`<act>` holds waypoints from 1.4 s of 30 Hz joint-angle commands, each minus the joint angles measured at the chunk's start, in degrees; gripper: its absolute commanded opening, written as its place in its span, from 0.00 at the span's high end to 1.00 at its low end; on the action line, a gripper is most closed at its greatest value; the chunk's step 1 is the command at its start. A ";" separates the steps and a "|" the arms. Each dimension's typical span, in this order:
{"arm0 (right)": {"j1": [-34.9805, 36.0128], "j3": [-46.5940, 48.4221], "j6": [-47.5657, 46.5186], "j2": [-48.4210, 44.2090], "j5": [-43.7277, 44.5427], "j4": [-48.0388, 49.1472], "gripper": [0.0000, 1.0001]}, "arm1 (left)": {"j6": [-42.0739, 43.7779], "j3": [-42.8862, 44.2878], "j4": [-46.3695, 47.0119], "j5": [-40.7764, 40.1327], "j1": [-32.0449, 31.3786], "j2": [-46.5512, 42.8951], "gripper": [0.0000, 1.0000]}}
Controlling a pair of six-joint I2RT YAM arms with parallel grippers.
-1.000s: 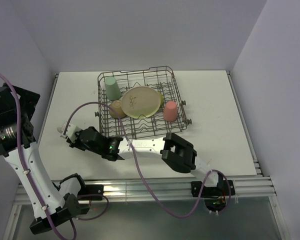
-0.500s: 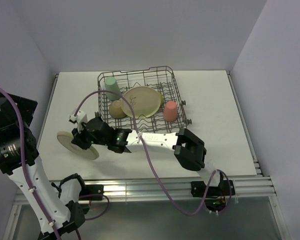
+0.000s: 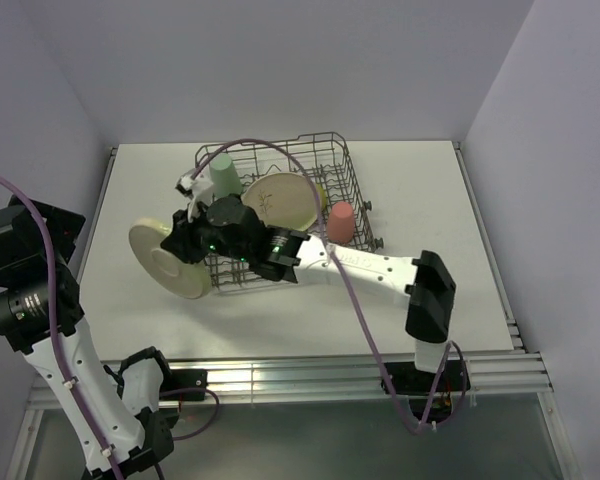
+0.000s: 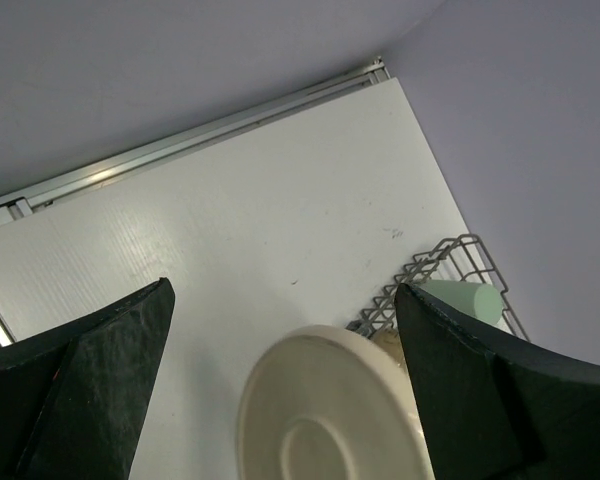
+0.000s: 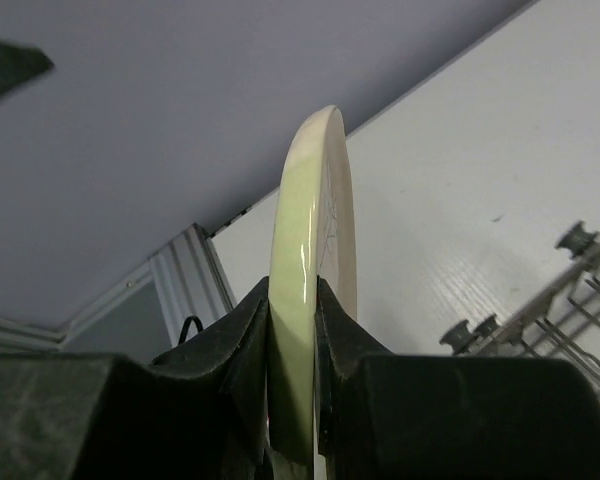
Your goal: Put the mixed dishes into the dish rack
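Observation:
My right gripper (image 3: 193,243) is shut on the rim of the larger cream plate (image 3: 168,260) and holds it tilted in the air beside the left side of the dish rack (image 3: 280,143). In the right wrist view the fingers (image 5: 242,335) pinch the plate's edge (image 5: 310,230). The smaller cream plate (image 3: 280,200), the mint-green cup (image 3: 222,175) and the coral-pink cup (image 3: 340,222) stand in the rack. My left gripper (image 4: 282,290) is open and empty, off to the left of the held plate (image 4: 330,415). The bowls are hidden.
The left arm (image 3: 25,275) rises tall at the table's left edge. The right arm's forearm (image 3: 370,268) stretches across the rack's near side. A metal rail (image 3: 330,372) runs along the front edge. Walls close in on three sides.
My right gripper has lifted the larger plate off the table and carried it up and away, close to the rack's left side. The plate now faces more upright. The left arm shifted slightly.

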 commanded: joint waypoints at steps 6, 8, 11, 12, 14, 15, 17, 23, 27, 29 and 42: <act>-6.40 0.55 15.31 -19.40 10.93 -3.50 1.00 | 0.84 -4.54 1.39 3.40 -0.07 -2.09 0.01; -8.61 -0.15 23.04 -22.04 9.88 -6.31 1.00 | 0.67 -5.16 1.48 3.93 -0.07 -2.70 0.01; -14.05 -3.40 34.29 -25.82 4.88 -8.17 1.00 | 0.58 -6.56 1.74 5.33 -0.07 -3.49 0.01; -15.20 -5.50 36.40 -26.79 3.64 -8.35 1.00 | 0.66 -6.83 1.74 5.60 -0.07 -3.58 0.01; -18.36 -7.09 42.03 -29.77 2.15 -9.84 1.00 | 0.67 -7.97 1.83 6.30 -0.07 -3.93 0.01; -19.33 -8.93 43.44 -30.75 -0.73 -10.20 1.00 | 0.67 -8.32 2.09 6.65 -0.07 -4.19 0.01; -23.11 -10.87 49.15 -33.38 -3.47 -11.69 1.00 | 0.84 -9.02 2.09 7.45 -0.07 -4.55 0.01; -29.61 -22.72 61.55 -41.55 -8.68 -13.35 1.00 | 0.40 -10.78 3.15 10.60 0.02 -5.16 0.01; -31.99 -28.01 68.40 -44.73 -7.88 -16.43 1.00 | 0.66 -11.40 3.15 11.32 -0.07 -4.99 0.01; -32.70 -29.33 70.96 -45.26 -6.57 -18.70 1.00 | 0.67 -12.10 3.23 11.93 -0.07 -4.99 0.02; -33.31 -20.74 83.35 -35.43 0.02 -35.15 1.00 | 1.11 -14.04 4.73 15.08 0.02 -5.25 0.02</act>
